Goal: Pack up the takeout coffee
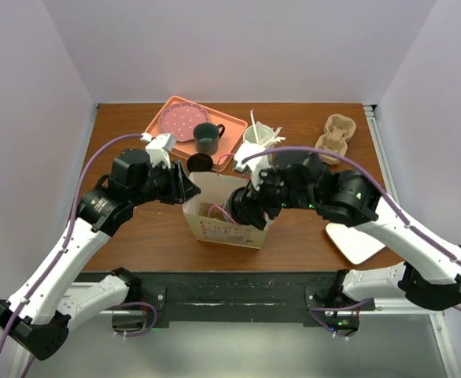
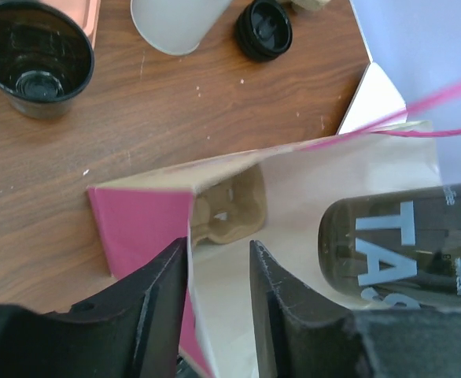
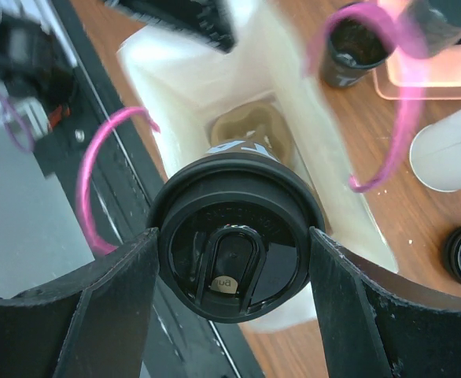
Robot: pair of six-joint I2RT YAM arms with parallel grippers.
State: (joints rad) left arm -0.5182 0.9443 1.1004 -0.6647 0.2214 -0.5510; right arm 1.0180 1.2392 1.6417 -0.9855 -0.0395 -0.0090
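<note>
The takeout coffee [image 3: 234, 260], a black paper cup with white lettering [image 2: 396, 244] and a round black lid, hangs in the mouth of the white and pink paper bag [image 1: 215, 230]. My right gripper [image 3: 234, 236] is shut on its lid rim, one finger on each side. A brown cardboard cup carrier [image 3: 250, 126] lies on the bag's floor below the cup. My left gripper [image 2: 217, 246] straddles the bag's left wall [image 2: 189, 276]. Its jaws stand apart, with the wall against the outer finger. In the top view the left gripper [image 1: 185, 191] is at the bag's left rim and the right gripper [image 1: 245, 209] is over the bag.
A plain black cup [image 1: 200, 163] stands just behind the bag. A pink tray [image 1: 161, 113] at the back holds a pink plate [image 1: 182, 120] and a dark mug [image 1: 208, 138]. A white cup [image 1: 258, 135], a loose black lid [image 2: 263, 30], a cardboard carrier [image 1: 337, 132] and a white plate [image 1: 356, 240] lie to the right.
</note>
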